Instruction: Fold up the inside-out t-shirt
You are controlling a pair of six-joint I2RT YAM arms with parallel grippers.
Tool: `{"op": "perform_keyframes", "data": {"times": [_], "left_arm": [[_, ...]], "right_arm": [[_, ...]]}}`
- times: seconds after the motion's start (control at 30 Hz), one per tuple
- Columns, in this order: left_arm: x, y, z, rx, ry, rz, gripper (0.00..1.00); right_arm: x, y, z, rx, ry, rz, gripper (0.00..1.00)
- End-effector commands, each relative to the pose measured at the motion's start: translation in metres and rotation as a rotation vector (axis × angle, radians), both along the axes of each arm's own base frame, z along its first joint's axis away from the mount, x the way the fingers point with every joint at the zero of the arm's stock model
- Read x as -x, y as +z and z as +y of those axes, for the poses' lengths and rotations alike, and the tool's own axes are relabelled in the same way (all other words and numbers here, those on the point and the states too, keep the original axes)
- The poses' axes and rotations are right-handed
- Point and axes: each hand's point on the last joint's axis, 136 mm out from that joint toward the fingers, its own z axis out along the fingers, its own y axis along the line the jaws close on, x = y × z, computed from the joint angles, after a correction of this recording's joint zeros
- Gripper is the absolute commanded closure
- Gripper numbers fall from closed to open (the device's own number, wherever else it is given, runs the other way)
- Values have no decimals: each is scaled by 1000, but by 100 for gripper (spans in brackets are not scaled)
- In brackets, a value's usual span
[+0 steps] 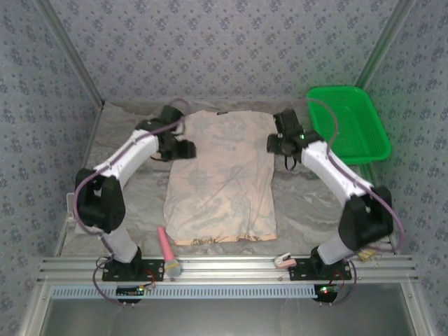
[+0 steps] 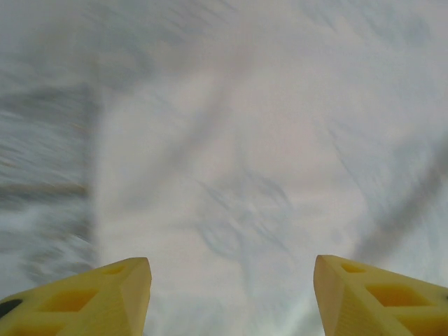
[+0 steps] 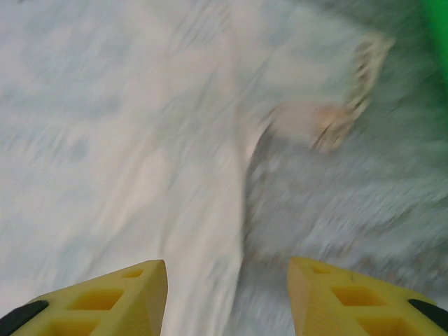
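Yellow fingers (image 2: 119, 294) of the left hand (image 2: 231, 269) fill the bottom of its wrist view. They are spread wide with nothing between them, above pale cloth. The right hand (image 3: 227, 269) is spread too and pinches nothing. Its left finger (image 3: 126, 294) is over cloth and its right finger is over bare bench; both wrist views are blurred.

From above, the t-shirt (image 1: 220, 182) lies flat in the middle of the bench (image 1: 301, 203) as a long peach-tan strip with faint dark prints. Its neck is toward the top of the frame and its hem toward the bottom. A small dark label (image 1: 222, 112) sits at the neck edge. In the right wrist view the shirt's (image 3: 140, 154) edge runs down the middle of the frame, and a stitched flap of cloth sticks out at upper right.

The left hand (image 1: 183, 149) is at the shirt's upper left edge and the right hand (image 1: 274, 143) at its upper right edge. A green basket (image 1: 350, 129) stands at the upper right of the bench. A pink-handled tool (image 1: 168, 253) lies near the bottom rail (image 1: 231, 266), below the hem.
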Motion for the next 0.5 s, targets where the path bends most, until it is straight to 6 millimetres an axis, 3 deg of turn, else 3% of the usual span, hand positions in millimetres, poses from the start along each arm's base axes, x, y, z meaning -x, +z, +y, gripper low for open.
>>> {"op": "perform_keyframes", "data": {"times": [0.0,0.1,0.2,0.23,0.27,0.4,0.47], "left_arm": [[54,-3,-34,17,-197,5,35],[90,5,-65,120,-354,-64,33],[110,10,-68,192,-418,-180,28],[112,12,-62,198,-409,-225,25],[113,14,-56,201,-404,-282,22],[126,19,-49,241,-481,-479,14],[140,12,-47,231,-573,-540,13]], "right_arm": [[79,-31,33,-62,321,122,50],[129,-32,43,-12,597,55,49],[182,-9,85,-50,1077,-193,46],[203,-8,93,-30,1242,-284,19],[210,-4,98,20,1307,-367,10],[256,-20,111,170,1674,-557,7],[257,-35,117,270,1741,-578,10]]}}
